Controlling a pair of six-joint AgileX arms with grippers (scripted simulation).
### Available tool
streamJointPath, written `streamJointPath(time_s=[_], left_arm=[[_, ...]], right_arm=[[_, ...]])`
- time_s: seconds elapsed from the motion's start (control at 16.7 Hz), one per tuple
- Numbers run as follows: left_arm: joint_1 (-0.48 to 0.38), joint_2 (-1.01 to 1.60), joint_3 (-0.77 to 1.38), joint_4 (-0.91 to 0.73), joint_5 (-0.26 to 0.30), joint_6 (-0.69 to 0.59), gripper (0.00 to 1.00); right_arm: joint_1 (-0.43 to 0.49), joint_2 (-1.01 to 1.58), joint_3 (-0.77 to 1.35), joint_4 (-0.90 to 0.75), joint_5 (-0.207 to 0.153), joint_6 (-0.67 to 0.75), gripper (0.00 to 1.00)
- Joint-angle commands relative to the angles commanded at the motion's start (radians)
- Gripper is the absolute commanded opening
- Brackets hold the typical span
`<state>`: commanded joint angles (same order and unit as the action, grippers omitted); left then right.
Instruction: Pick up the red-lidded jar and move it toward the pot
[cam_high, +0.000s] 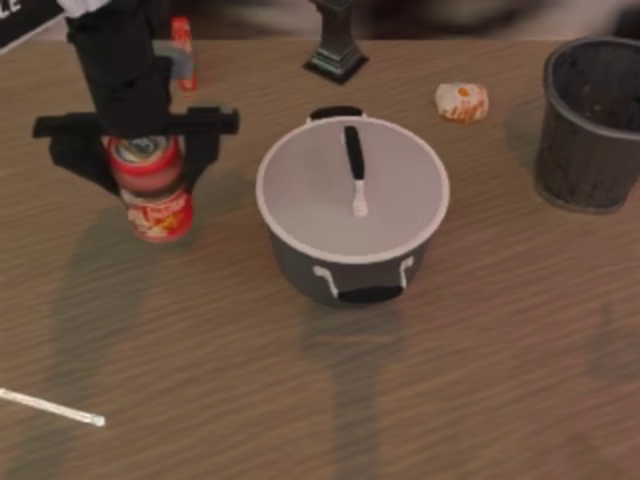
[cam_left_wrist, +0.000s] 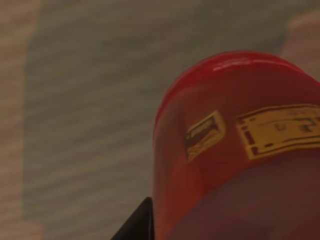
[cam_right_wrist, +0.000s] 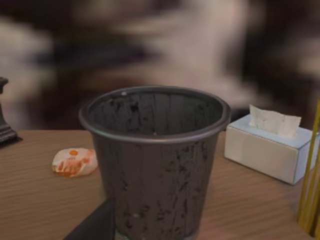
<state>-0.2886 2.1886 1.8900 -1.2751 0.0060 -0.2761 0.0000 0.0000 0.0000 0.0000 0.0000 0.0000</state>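
Red-lidded jar (cam_high: 150, 185): upright on the table's left side, left of the pot (cam_high: 352, 205), bare wood between them
Left gripper (cam_high: 140, 150): over the jar, my fingers either side of it, pinching it
Room: open tabletop (cam_high: 300, 400) in front
Right arm: faces the black mesh bin (cam_right_wrist: 152, 160); fingers cannot be told

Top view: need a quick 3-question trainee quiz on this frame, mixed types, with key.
1. True or false: the left gripper is shut on the red-lidded jar.
2. The pot stands on which side of the jar? A) top view's left B) top view's right
3. Fill in: the black mesh bin stands at the table's ____ edge.

Key: 1 true; 2 B; 3 right
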Motion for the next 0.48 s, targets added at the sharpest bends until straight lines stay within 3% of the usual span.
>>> streamJointPath(time_s=[0.24,0.48], left_arm=[[0.001,0.023,-0.103,0.128,0.001,-0.003,0.0],[0.0,0.029,-0.115,0.14,0.001,-0.003,0.0]], right_arm=[[0.0,0.0,0.0,0.0,0.0,0.0,1.0],[0.0,0.0,0.0,0.0,0.0,0.0,1.0]])
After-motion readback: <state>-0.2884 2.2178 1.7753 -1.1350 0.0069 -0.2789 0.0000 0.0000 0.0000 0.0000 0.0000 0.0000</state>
